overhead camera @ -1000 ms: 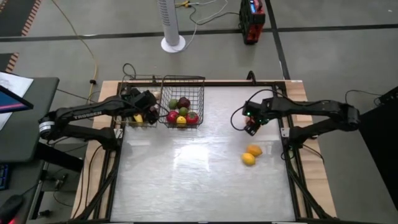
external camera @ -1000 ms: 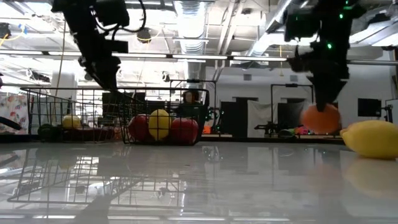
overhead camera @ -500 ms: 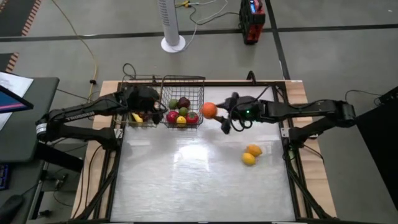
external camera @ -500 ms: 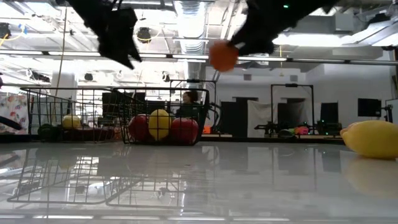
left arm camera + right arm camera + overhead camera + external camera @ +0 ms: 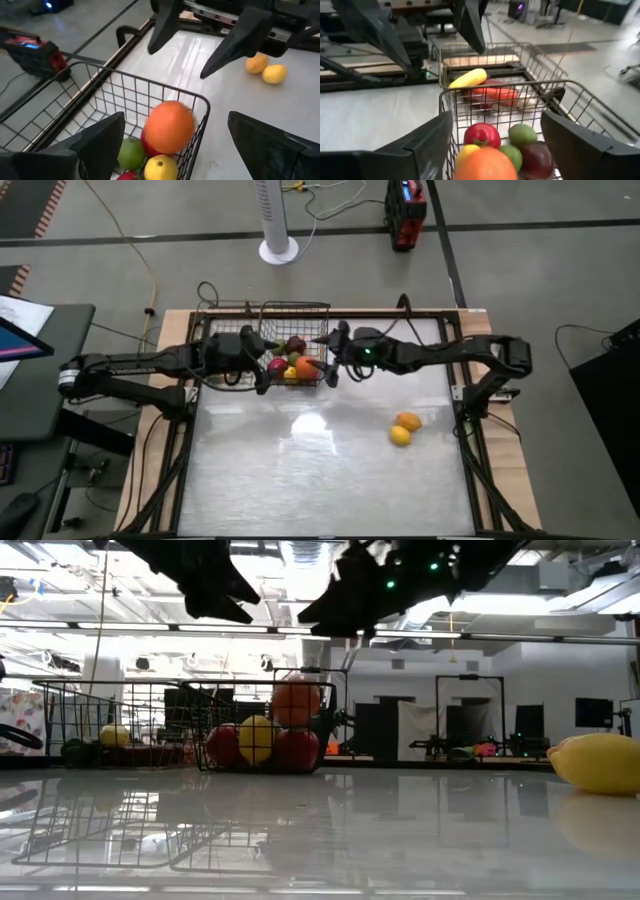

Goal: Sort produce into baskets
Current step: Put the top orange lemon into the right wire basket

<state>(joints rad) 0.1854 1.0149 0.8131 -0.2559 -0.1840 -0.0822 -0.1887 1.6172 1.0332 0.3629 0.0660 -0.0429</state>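
A round orange fruit (image 5: 169, 126) lies on top of the pile in the deeper wire basket (image 5: 293, 330), among red, green, yellow and dark red round ones (image 5: 482, 134). My right gripper (image 5: 326, 358) is open just above and right of it, touching nothing. My left gripper (image 5: 264, 366) is open and empty at this basket's near left side. The shallower basket (image 5: 225, 320) adjoins on the left and holds a long yellow one (image 5: 466, 78) and long red ones (image 5: 495, 94). An orange-yellow fruit (image 5: 408, 421) and a yellow one (image 5: 400, 436) rest on the table.
The two grippers stand close to each other on either side of the deeper basket. The baskets sit at the table's far left. The shiny tabletop (image 5: 300, 470) stretches toward the near edge. A black frame rail (image 5: 465, 400) runs along the right edge.
My right gripper has carried the orange fruit up from the table's right side toward the left, over the deeper basket, and has opened and let go. The fruit has dropped onto the pile. My left gripper has gone right, from the shallower basket to the deeper one.
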